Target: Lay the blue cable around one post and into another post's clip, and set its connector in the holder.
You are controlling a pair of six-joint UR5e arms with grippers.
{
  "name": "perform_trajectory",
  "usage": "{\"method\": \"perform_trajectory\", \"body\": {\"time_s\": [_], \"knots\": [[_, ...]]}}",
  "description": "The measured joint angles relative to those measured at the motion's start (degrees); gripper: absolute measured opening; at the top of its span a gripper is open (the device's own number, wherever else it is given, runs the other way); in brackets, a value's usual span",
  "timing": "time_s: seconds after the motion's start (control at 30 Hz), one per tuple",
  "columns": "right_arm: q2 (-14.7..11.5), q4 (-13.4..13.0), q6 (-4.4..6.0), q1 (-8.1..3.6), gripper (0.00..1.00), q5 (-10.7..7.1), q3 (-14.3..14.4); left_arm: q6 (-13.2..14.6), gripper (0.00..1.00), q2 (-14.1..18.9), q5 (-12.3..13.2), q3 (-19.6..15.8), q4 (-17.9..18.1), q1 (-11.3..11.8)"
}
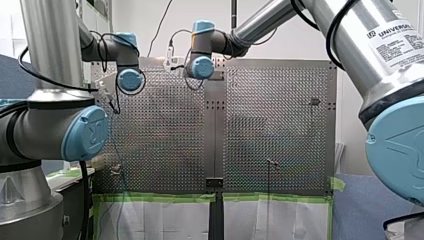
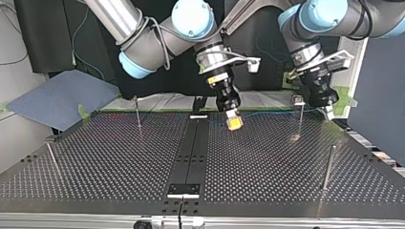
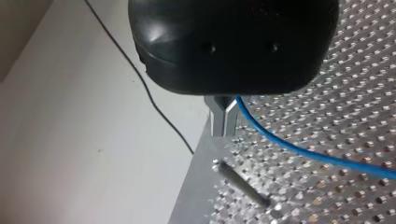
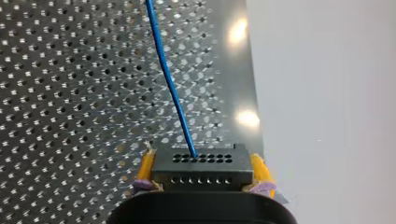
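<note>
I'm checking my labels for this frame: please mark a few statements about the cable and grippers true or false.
My right gripper holds the black connector. True.
The blue cable lies loose, gripped by nothing. False: my left gripper pinches it between its metal fingers.
My right gripper's pads are black. False: they are yellow.
Thin posts stand upright on the perforated table. True.

My left end effector (image 3: 224, 125) pinches the blue cable (image 3: 303, 150), which trails over the perforated table (image 3: 336, 196) near a post (image 3: 240, 182).
</note>
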Motion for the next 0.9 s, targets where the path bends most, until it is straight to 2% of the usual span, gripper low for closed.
{"method": "perform_trajectory", "body": {"time_s": [0.43,0.73,0.9], "knots": [[0.2,0.2,0.20,-0.67,0.05,-2.53,-3.3,-0.5,0.00,-0.2,1.7,5.6,-1.7,2.0],[0.3,0.4,0.49,-1.47,0.05,-3.58,-5.7,-1.0,0.00,-2.5,2.3,9.8,-2.7,3.5],[0.4,0.8,0.54,-1.87,0.05,-4.46,-7.0,-2.2,0.00,-2.5,2.9,12.3,-3.6,5.3]]}}
